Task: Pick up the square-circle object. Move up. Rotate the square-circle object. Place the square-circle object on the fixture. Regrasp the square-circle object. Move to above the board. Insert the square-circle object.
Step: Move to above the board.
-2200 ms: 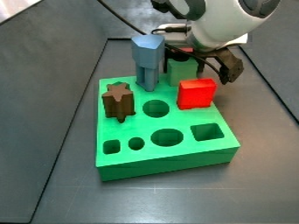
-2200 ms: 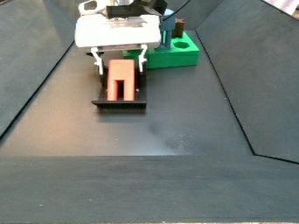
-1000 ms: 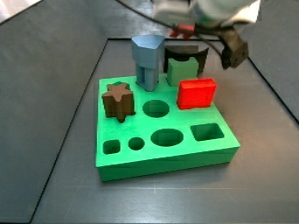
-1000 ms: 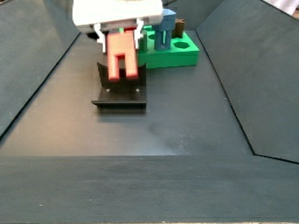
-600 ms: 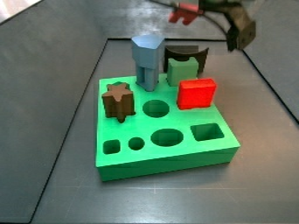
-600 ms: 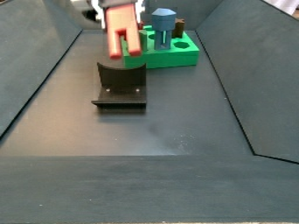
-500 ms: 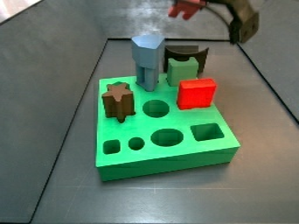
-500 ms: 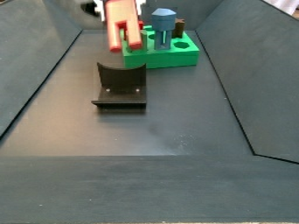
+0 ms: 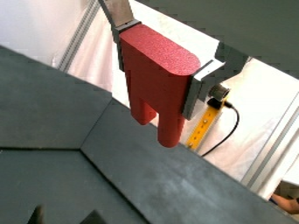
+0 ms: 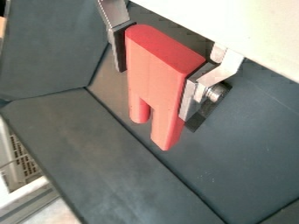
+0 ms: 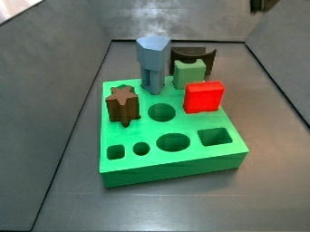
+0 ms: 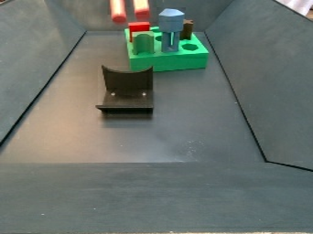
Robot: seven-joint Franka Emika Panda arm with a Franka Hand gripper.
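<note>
The arm's two-finger gripper (image 9: pixel 162 66), its flat silver plates with dark pads, is clamped on the square-circle object (image 9: pixel 158 83) — a dull-red peg whose broad squared block sits between the fingers (image 10: pixel 201 87) while a narrower part, split by a notch, juts out beyond them; both wrist views show it this way, hanging over dark floor and sloping dark walls. In a side view the peg (image 12: pixel 119 11) is only a blurred red streak at the top edge of the frame, upper left of centre, high above the floor and well apart from everything below. The gripper itself can hardly be made out there. The fixture (image 12: pixel 124 90), a nearly black U-shaped holder on a base plate, stands bare in the middle left of that frame. The board (image 11: pixel 169 136), a large flat green block with round, oval and square holes in its top face, fills the centre of a side view and sits at the upper centre of the other (image 12: pixel 169 55). On it stand a tall blue-grey hexagonal peg (image 11: pixel 151 62), a bright red cube (image 11: pixel 204 96), a dark brown star-shaped peg (image 11: pixel 120 102) and — towards the back — a pale green block (image 11: pixel 188 72).
</note>
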